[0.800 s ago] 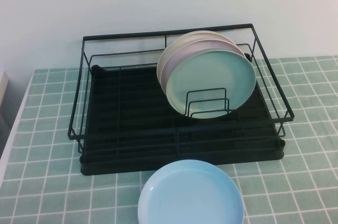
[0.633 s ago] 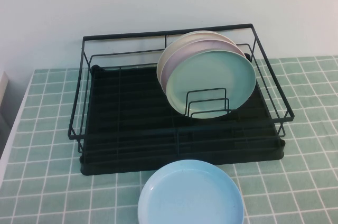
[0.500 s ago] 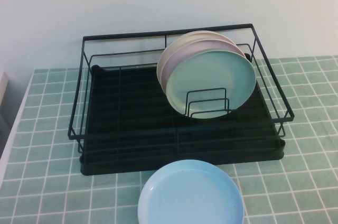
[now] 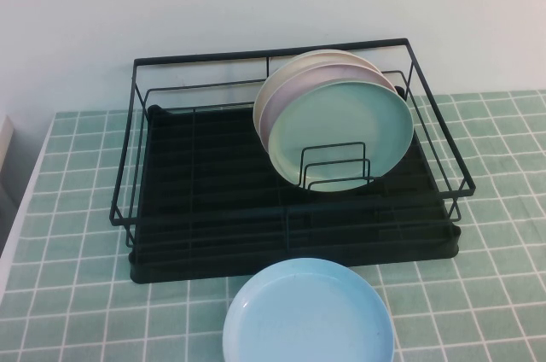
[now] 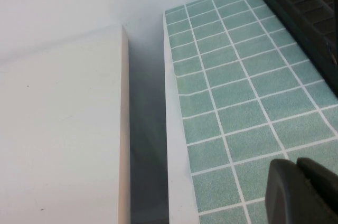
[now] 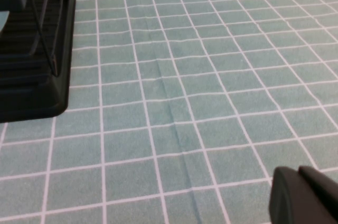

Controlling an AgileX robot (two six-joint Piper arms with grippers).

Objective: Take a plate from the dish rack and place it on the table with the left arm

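Left gripper [image 5: 298, 192]: only a dark finger end shows in its wrist view, low over bare tiled worktop [image 5: 232, 92] near the worktop's left edge. It is closed. Nothing held or touched that can be seen. A corner of the dish rack [image 5: 306, 7] lies ahead of it and off to one side, well apart.

Right gripper [image 6: 303, 195]: again just a dark finger end in its wrist view, above bare tiles. Closed. Holds nothing visible. The rack's tray corner lies ahead of it, well apart.

Neither gripper appears in the high view.

Dish rack [image 4: 213, 183]: black wire frame on a ribbed black tray, sitting on the worktop. Three plates stand on edge toward its right end, leaning together behind a small wire divider [image 4: 334, 167]. Frontmost is the mint-green plate [image 4: 345, 136], face toward the camera, its lower edge behind the divider. Behind it a pale pink plate [image 4: 286, 102], then a cream plate [image 4: 294, 67] at the back. The rest of the tray holds nothing.

Light blue plate [image 4: 307, 315]: flat on the worktop, just in front of the rack's near edge, partly cut off by the view.
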